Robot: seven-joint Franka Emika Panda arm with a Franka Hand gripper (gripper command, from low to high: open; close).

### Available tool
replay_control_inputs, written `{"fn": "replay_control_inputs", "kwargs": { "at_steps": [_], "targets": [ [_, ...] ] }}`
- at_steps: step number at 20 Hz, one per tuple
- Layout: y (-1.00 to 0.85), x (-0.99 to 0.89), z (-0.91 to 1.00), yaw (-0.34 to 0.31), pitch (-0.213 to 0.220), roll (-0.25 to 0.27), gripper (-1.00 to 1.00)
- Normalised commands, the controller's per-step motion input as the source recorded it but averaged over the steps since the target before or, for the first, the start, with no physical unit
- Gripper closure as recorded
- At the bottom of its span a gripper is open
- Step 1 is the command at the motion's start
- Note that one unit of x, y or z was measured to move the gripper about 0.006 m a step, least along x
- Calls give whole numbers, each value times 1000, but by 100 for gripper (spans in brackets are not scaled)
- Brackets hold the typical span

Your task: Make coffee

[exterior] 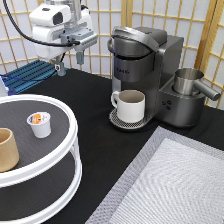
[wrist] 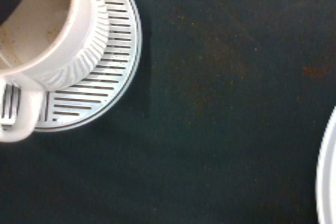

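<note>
The coffee pod [exterior: 39,121], a small white cup with an orange-and-dark foil top, stands on the upper tier of a white round two-tier stand [exterior: 67,150] at the exterior view's left. A white handled mug [exterior: 131,105] sits on the drip tray [exterior: 118,122] of the grey coffee machine [exterior: 145,60], whose lid is down. My gripper [exterior: 70,62] hangs high at the exterior view's top left, open and empty, above the black table between stand and machine. The wrist view shows the mug [wrist: 45,40], the drip tray [wrist: 105,80] and the stand's rim [wrist: 328,165].
A tan handleless cup [exterior: 6,149] stands on the stand's upper tier at the left edge. A metal jug [exterior: 189,80] sits on the machine's right side. A grey woven mat [exterior: 170,185] lies at the bottom right. A paper screen closes the back.
</note>
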Motion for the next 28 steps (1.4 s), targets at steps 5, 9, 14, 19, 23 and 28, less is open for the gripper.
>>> {"fn": "replay_control_inputs", "kwargs": {
  "at_steps": [5,9,14,19,23,28],
  "targets": [
    [5,418,329,-22,90,24,-100],
    [0,729,763,-65,59,72,-100],
    [-11,839,705,-74,92,89,-100],
    [-50,809,618,-88,98,102,-100],
    [-71,796,577,-87,110,114,-100],
    [-70,731,441,-70,161,136,-100]
  ]
}}
